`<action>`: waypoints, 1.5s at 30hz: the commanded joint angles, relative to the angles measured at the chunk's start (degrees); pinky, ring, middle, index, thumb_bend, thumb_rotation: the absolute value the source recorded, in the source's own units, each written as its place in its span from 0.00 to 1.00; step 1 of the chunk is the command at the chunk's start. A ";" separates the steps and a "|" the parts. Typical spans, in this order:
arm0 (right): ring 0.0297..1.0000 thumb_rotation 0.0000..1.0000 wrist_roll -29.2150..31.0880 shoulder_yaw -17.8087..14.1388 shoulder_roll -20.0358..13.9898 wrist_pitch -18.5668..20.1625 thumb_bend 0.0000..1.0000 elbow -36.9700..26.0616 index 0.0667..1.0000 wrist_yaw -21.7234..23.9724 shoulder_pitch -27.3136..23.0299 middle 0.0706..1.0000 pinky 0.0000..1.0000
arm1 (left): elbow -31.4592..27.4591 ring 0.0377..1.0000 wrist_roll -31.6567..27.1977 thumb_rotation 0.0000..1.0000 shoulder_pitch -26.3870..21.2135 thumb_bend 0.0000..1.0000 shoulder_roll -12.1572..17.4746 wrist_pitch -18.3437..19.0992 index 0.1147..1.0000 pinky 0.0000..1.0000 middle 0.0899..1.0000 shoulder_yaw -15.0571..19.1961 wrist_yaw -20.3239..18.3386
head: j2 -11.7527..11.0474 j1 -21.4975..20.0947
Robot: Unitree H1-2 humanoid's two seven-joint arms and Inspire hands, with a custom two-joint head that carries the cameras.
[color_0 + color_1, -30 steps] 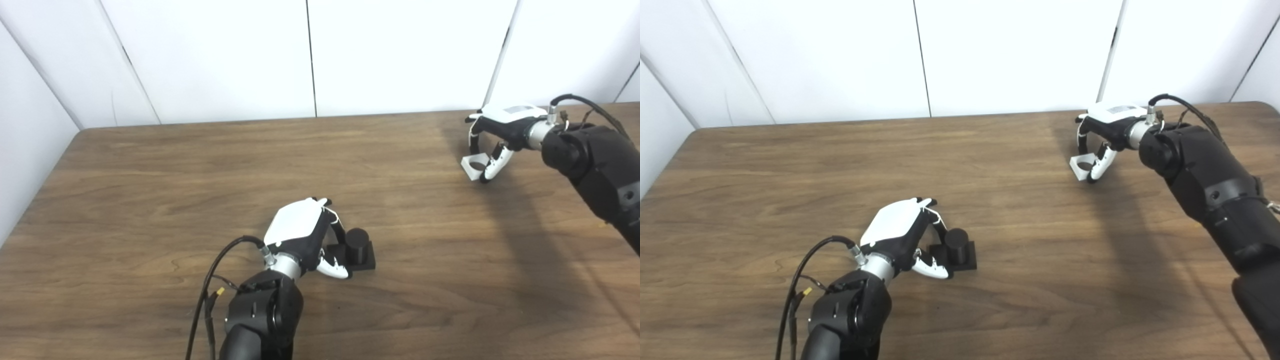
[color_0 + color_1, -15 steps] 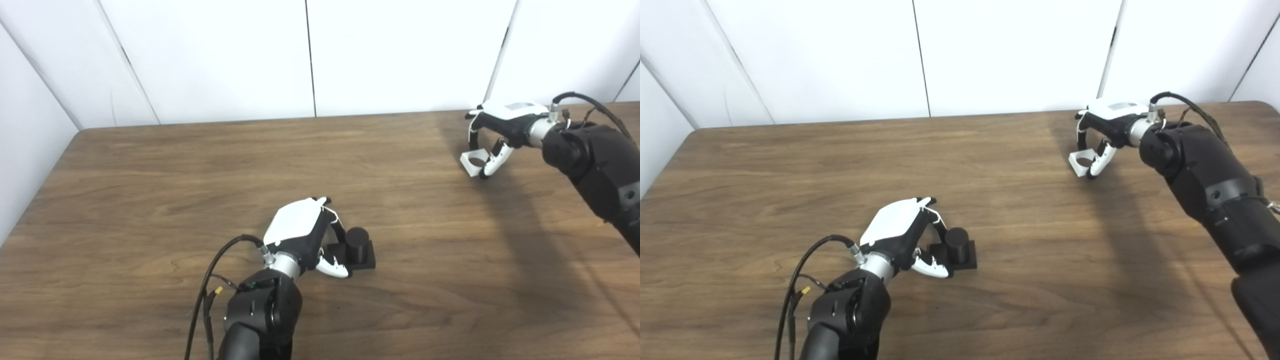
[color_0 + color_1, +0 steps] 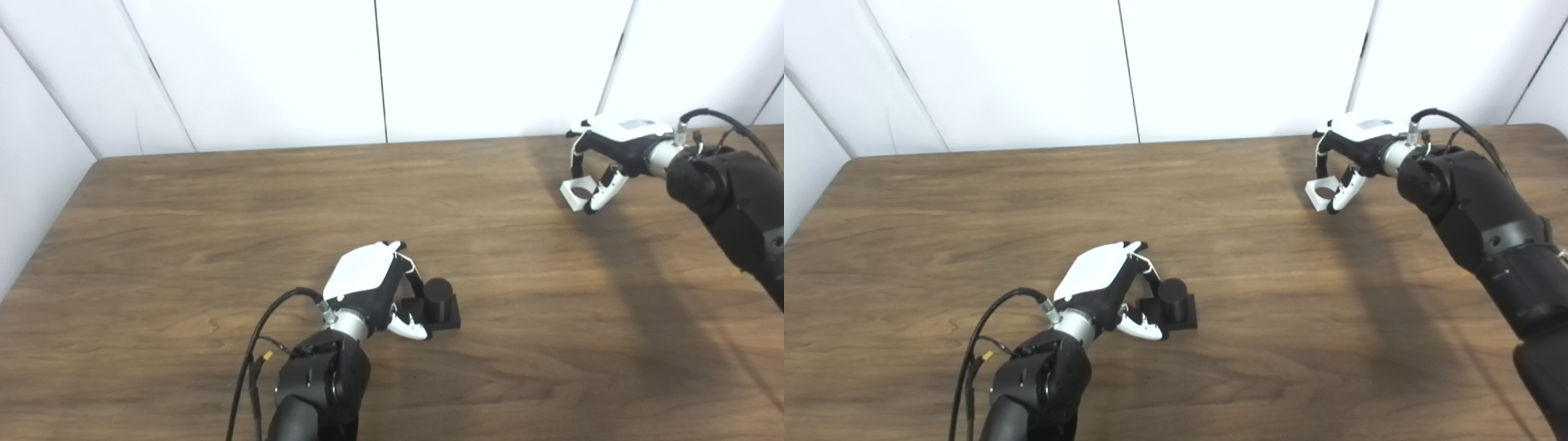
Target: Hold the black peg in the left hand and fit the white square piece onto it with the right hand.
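Brown wooden table (image 3: pixel 184 233), black peg (image 3: pixel 437 300) on it.

Two head cameras, side by side, are looking down at the bench (image 3: pixel 184 202) from above, facing the white wall (image 3: pixel 1243 61) and sharing nearly the whole benchtop.

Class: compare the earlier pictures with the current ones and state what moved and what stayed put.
The right hand, shut on the white square piece, has lifted it slightly off the table. The left hand stays closed on the black peg, which has not moved.

Black peg (image 3: pixel 437 291), white square piece (image 3: pixel 577 193) (brown wood-grain table (image 3: pixel 184 214))
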 commanded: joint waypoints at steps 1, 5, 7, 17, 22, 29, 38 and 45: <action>1.00 0.15 0.32 -1.51 -1.31 0.43 0.52 -3.83 0.46 -0.44 -2.58 0.93 1.00 | 0.43 1.00 0.65 0.06 -0.91 0.53 0.04 0.18 0.41 1.00 0.96 -0.31 0.17 | 0.09 0.03; 1.00 0.15 0.93 -2.27 -1.66 0.64 0.52 -7.81 0.46 1.42 -1.92 0.94 1.00 | 0.61 1.00 0.27 0.06 -0.84 0.53 0.01 0.21 0.41 1.00 0.96 -0.19 0.49 | 0.11 0.07; 1.00 0.15 1.08 -2.41 -1.77 0.87 0.52 -9.94 0.46 2.98 -1.72 0.94 1.00 | 0.80 1.00 0.22 0.06 -0.87 0.53 0.16 0.07 0.41 1.00 0.96 -0.20 0.74 | 0.09 -0.03; 1.00 0.15 1.27 -2.80 -1.17 5.05 0.52 -24.81 0.45 14.06 -0.29 0.93 1.00 | 0.76 1.00 1.79 0.06 -1.14 0.53 0.24 -0.09 0.41 1.00 0.95 -0.81 -0.30 | 0.01 0.02; 1.00 0.15 1.82 -3.00 -0.91 5.63 0.52 -30.48 0.45 16.90 0.57 0.93 1.00 | 0.61 1.00 1.63 0.06 -1.15 0.53 0.06 0.16 0.41 1.00 0.96 -0.70 -0.61 | -0.06 0.00; 1.00 0.15 2.41 -3.32 -0.21 5.34 0.52 -36.21 0.45 18.77 1.73 0.92 1.00 | 0.99 1.00 3.22 0.06 -1.22 0.53 0.35 -0.34 0.41 1.00 0.95 -1.33 -0.76 | 0.00 -0.13; 1.00 0.15 2.29 -3.63 0.44 6.01 0.52 -40.64 0.46 21.35 2.87 0.93 1.00 | 1.08 1.00 3.25 0.06 -1.29 0.53 0.15 -0.21 0.41 1.00 0.95 -1.39 -0.58 | -0.03 -0.10; 1.00 0.15 2.30 -3.70 1.29 6.11 0.52 -44.03 0.46 23.43 3.32 0.94 1.00 | 1.25 1.00 3.11 0.06 -1.21 0.53 0.36 -0.52 0.41 1.00 0.94 -1.44 0.16 | -0.11 -0.19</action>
